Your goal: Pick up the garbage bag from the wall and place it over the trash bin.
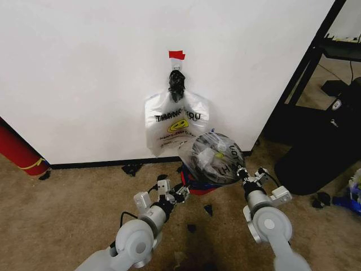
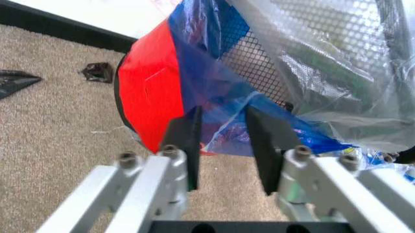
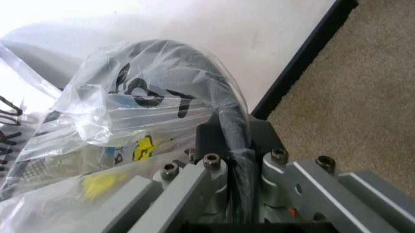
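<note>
The garbage bag is stretched over the mouth of the trash bin, which leans on the carpet below the wall. My right gripper is at the bin's right side. In the right wrist view it is shut on the bag-covered black rim. My left gripper is low at the bin's red base. In the left wrist view it stands open, with the bag's blue patch just past its fingertips, beside the red base and black mesh.
Same-print bags hang from a black knot under red tape on the wall. A big black bin and a black shelf frame stand at the right. A red cylinder leans at the left. Black scraps litter the carpet.
</note>
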Available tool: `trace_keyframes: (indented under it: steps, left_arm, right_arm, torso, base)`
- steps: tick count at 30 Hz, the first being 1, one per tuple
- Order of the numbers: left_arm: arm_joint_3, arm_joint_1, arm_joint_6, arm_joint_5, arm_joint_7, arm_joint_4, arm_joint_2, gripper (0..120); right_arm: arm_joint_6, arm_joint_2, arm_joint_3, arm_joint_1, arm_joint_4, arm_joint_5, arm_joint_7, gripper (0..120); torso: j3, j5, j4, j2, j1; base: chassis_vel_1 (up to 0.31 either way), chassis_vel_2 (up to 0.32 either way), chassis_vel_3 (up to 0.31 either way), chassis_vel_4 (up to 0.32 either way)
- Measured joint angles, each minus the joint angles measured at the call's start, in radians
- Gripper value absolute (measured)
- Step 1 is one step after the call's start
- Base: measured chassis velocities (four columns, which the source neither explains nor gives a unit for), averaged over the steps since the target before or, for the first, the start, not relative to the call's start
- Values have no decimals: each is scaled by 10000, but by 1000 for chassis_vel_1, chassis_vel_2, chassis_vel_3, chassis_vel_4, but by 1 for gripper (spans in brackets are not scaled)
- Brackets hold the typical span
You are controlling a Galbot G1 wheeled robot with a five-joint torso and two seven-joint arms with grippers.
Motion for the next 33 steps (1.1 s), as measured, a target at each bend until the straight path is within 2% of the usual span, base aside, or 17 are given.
trace_keyframes:
  steps: [6,18,26,32,33]
  left_arm:
    - [63,-34,-27,142,-7,7,-62,0]
    - [295,-51,-153,786,0,457,-277,0]
    - [252,398,-141,1760,188,558,88,0]
    - [-227,793,-8,2139,58,18,506,0]
    - [-496,892,48,2160,12,-292,738,4]
  right_arm:
    - [-4,34,0,3,-9,3,11,1]
    - [-40,125,4,-39,77,72,60,1]
    - [-41,64,62,-1,26,105,66,1]
    - [-14,10,-2,5,-32,-307,37,1]
    - [42,13,-54,-8,-70,-574,20,1]
  torso:
    - [0,0,0,0,0]
    - [0,0,-1,0,0]
    - [0,0,1,0,0]
    - [0,-2,0,0,0]
    - [0,-2,0,0,0]
  base:
    - [0,0,0,0]
    - [0,0,0,0]
    - [0,0,0,0]
    - [0,0,0,0]
    - [0,0,0,0]
